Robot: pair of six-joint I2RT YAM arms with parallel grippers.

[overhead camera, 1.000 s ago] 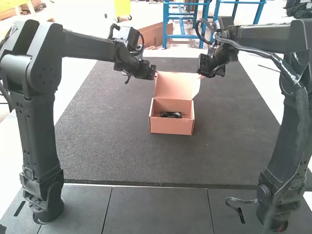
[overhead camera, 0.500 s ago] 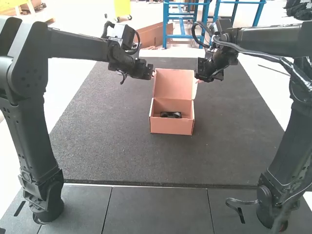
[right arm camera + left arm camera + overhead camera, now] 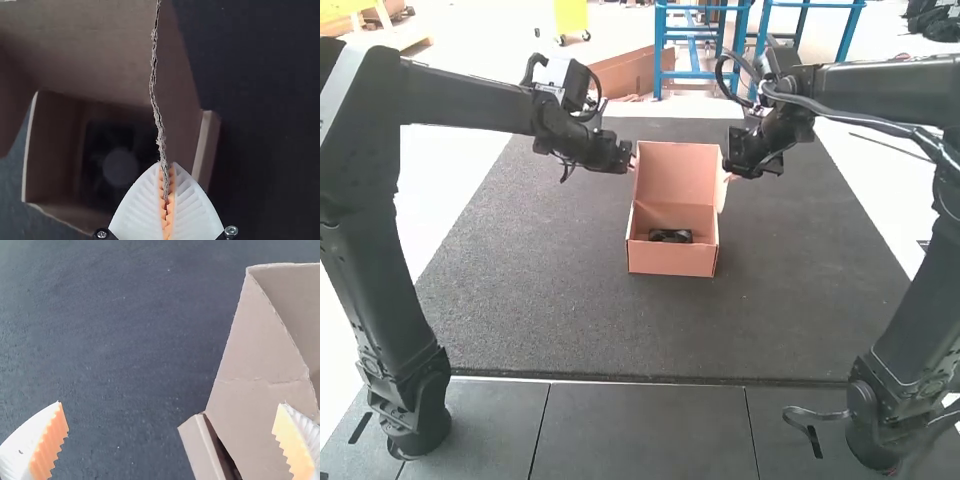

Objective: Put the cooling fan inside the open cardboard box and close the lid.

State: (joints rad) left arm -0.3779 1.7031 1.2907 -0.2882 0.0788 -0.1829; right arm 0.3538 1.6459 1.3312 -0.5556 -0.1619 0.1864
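Observation:
The open cardboard box [image 3: 672, 255] sits mid-mat with its lid [image 3: 677, 175] standing upright at the back. The black cooling fan [image 3: 670, 236] lies inside on the box floor, also seen from above as a dark fan [image 3: 112, 165]. My right gripper [image 3: 729, 173] is at the lid's upper right corner; its ribbed fingers [image 3: 166, 192] are shut on the lid's side flap edge [image 3: 156, 100]. My left gripper [image 3: 629, 160] is by the lid's upper left corner, open [image 3: 170, 440], with the lid's corner [image 3: 265, 365] close to one finger and the other over bare mat.
The box stands on a black mat [image 3: 520, 270] that covers most of the table. Dark table panels [image 3: 640, 430] run along the front edge. Both arm bases stand at the near corners.
Both grippers have moved slightly toward the front edge at the lid's top corners. The right one has drawn the side flap inward. The left arm has shifted outward at the elbow.

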